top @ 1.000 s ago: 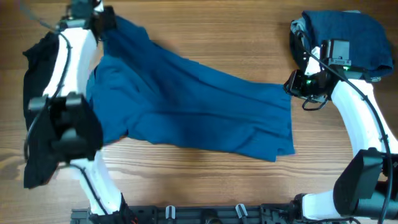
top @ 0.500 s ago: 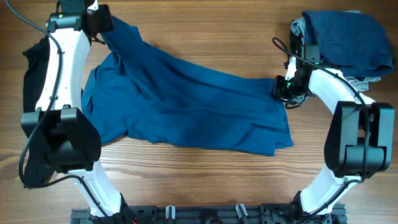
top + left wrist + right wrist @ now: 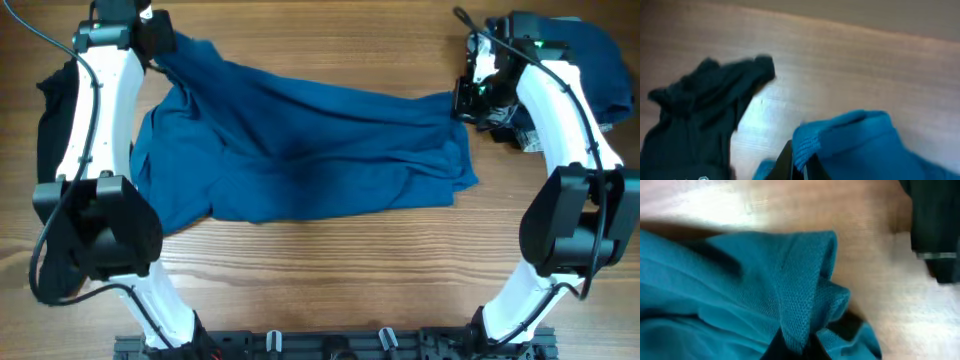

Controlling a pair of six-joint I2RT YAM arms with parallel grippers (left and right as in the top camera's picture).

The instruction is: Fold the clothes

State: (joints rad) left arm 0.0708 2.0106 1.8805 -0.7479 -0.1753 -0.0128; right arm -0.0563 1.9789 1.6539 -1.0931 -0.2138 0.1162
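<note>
The teal-blue shirt lies stretched out left to right, wrinkled, its upper corners drawn up (one pinched by the left gripper, the other by the right gripper). A black garment lies crumpled at the far left. A darker blue garment sits bunched at the upper right.

shirt across the table's middle, another garment left of it, a pile far right
</note>
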